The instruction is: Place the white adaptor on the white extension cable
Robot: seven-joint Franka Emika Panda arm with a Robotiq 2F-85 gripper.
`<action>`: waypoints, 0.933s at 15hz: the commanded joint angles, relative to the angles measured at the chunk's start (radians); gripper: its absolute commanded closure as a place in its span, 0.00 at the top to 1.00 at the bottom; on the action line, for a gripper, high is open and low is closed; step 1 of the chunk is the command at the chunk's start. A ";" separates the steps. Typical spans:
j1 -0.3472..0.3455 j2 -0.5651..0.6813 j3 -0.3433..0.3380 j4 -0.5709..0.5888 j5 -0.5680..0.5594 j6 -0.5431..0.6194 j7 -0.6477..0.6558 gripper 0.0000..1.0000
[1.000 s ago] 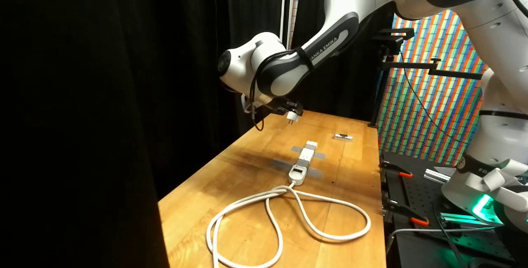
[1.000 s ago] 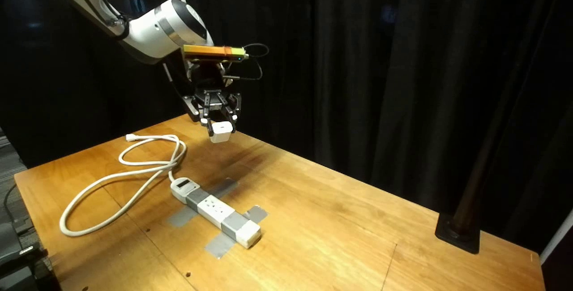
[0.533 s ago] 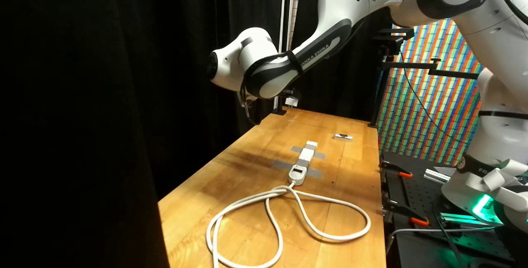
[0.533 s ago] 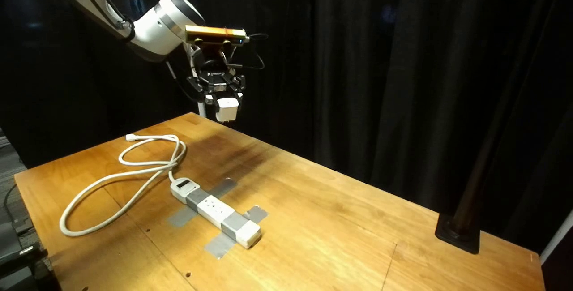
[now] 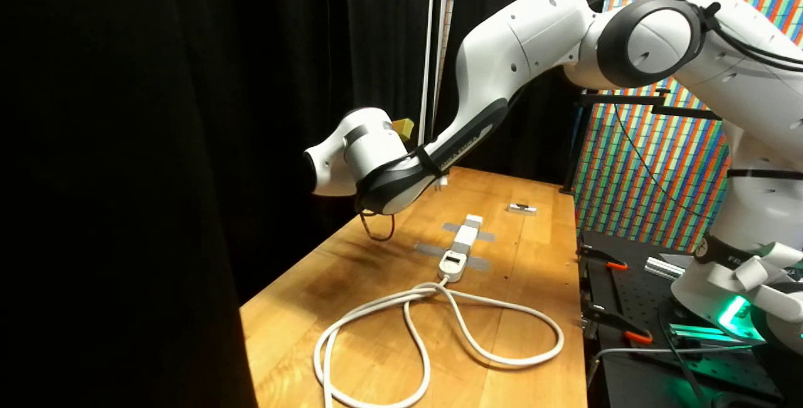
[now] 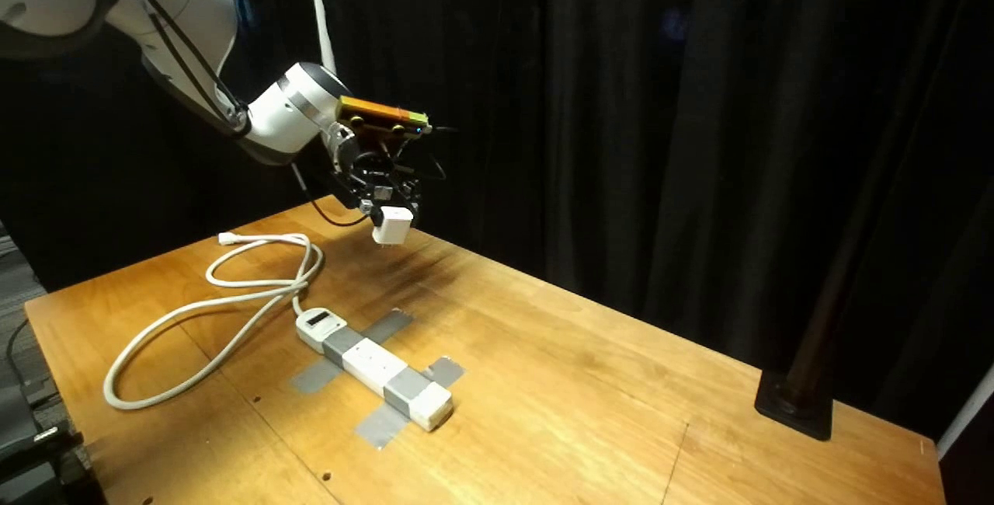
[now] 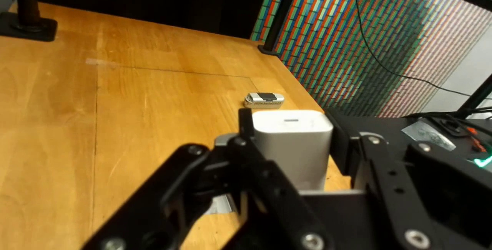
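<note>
Gripper (image 7: pixel 292 131) has the white adaptor (image 7: pixel 291 161) pinched. Jaws stand partway apart, spaced to the block's width, one finger (image 7: pixel 246 124) against each side, close to the top face (image 7: pixel 275 125). That face is in plain sight, narrow slot (image 7: pixel 291 120) in it. Adaptor sits roughly upright in the grip, held up off the table (image 6: pixel 582 381); can't tell exactly which spot it's over. In an exterior view the arm (image 5: pixel 376 150) hides most of the grip; a sliver of white and the prongs (image 5: pixel 438 187) show, pointing down.

White extension cable (image 5: pixel 521 363) lies in big loops on the table. Its socket block (image 6: pixel 374 363) has two bands of grey tape (image 6: pixel 408 387) across it, ends stuck to the wood. Block and adaptor are well apart. Small pale bar (image 7: pixel 265 104) with a dark patch lies on the table too. Black stand base (image 6: pixel 794 412) sits at the table's edge.
</note>
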 commanded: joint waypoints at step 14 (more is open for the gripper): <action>0.001 0.080 -0.015 0.055 0.086 -0.040 0.047 0.23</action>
